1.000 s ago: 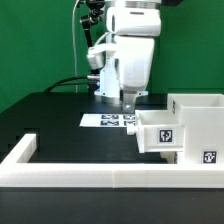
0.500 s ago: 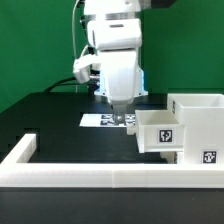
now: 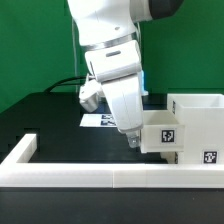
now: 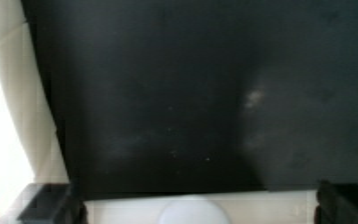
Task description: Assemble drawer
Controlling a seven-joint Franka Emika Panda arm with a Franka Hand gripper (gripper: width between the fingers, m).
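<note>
The white open-fronted drawer casing (image 3: 198, 112) stands at the exterior view's right. A smaller white box (image 3: 160, 134) with a square tag sticks out of its front, and a second tag shows lower right. My gripper (image 3: 133, 139) hangs tilted right at the left face of that small box. In the wrist view the gripper (image 4: 197, 192) is open, with its dark fingers (image 4: 48, 204) wide apart. The box's white face with a round knob (image 4: 194, 211) lies between them. I cannot tell if the fingers touch it.
The long low white border wall (image 3: 90, 176) runs along the front and turns back at the left (image 3: 24, 150). It also shows in the wrist view (image 4: 2, 110). The marker board (image 3: 100, 120) lies on the black table behind the arm.
The arm has swung forward, tilted and come lower. The gripper has moved from above the marker board down to the left face of the small box.
</note>
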